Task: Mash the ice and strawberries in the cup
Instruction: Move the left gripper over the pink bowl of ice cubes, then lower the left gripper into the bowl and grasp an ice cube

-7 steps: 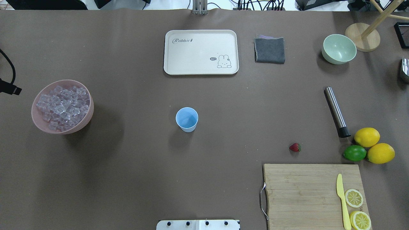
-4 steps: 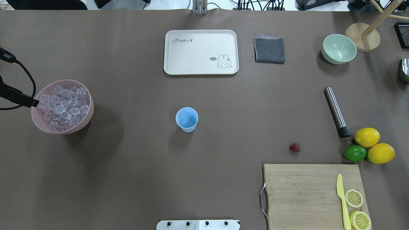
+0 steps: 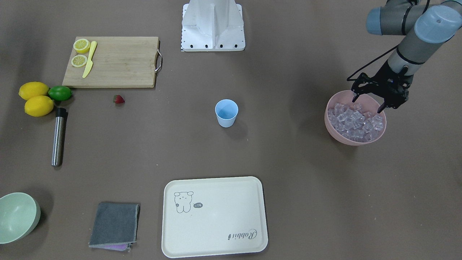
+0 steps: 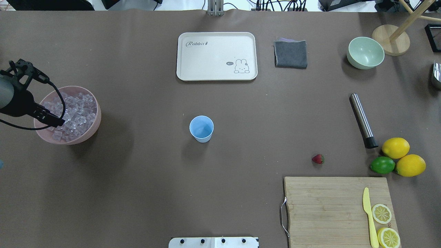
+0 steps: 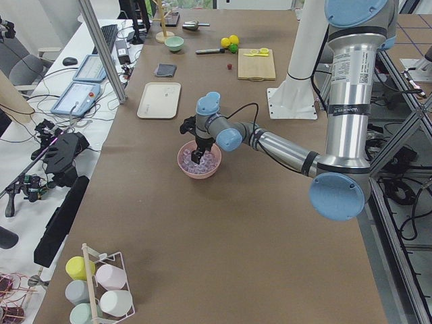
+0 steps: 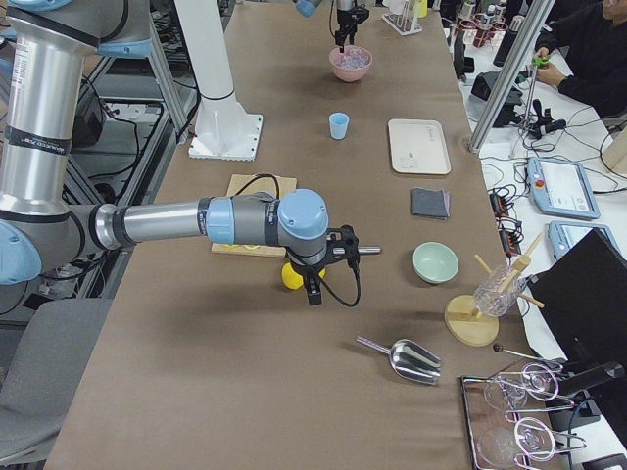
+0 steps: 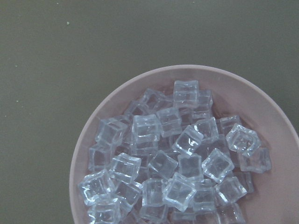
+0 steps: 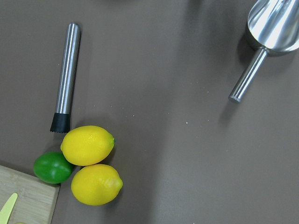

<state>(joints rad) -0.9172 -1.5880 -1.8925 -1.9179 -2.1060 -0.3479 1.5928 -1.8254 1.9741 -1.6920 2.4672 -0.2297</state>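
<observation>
Pink bowl [image 4: 99,115] at the far left is where the change lies. A second ago only a dark scrap showed at that edge of the overhead view, and half a second ago one black tip had reached the rim. Now the left gripper [image 3: 368,103] hangs over the heap of ice [image 4: 77,110], its fingers [image 3: 382,107] spread wide apart and empty, one tip low above the cubes. The left wrist view looks straight down on the cubes and shows nothing touching them. I judge this the approach to a first pick of ice, with the closing yet to come.

Toward the middle, the cup [image 4: 201,128] stands upright where it was, well apart from the bowl. It looks empty, so nothing is loaded.

Further right the strawberry [image 4: 318,158] lies unmoved on the table [image 4: 137,189], near the cutting board [image 4: 330,206], with the steel muddler [image 4: 361,119] beyond it. The right gripper [image 6: 323,279] shows only in a side view, above the lemons [image 4: 395,147]; whether it is apart or together I cannot tell
</observation>
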